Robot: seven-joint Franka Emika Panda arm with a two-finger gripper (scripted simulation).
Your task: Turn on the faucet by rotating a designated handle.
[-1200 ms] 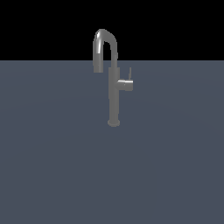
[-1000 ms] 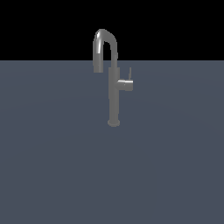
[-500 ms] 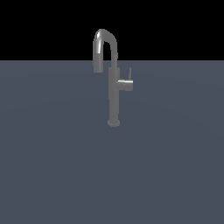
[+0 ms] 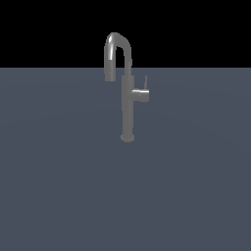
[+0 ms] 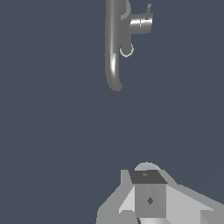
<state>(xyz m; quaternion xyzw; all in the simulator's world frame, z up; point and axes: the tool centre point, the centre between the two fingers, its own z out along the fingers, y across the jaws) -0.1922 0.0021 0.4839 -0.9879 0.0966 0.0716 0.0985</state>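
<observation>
We see the faucet [image 4: 127, 105] upright at 12 o'clock on the flat slate-blue surface [image 4: 63, 186]: a slim grey column with a gooseneck spout. Its handle [image 4: 141, 94] projects toward 3 o'clock, its pin vertical. The background is black. We cannot tell the gripper [image 5: 148, 199] jaw state.

Floor [image 4: 59, 186]: flat, uniform dark slate-blue surface meeting a plain black backdrop [image 4: 196, 29] at a straight horizon; lighting even
</observation>
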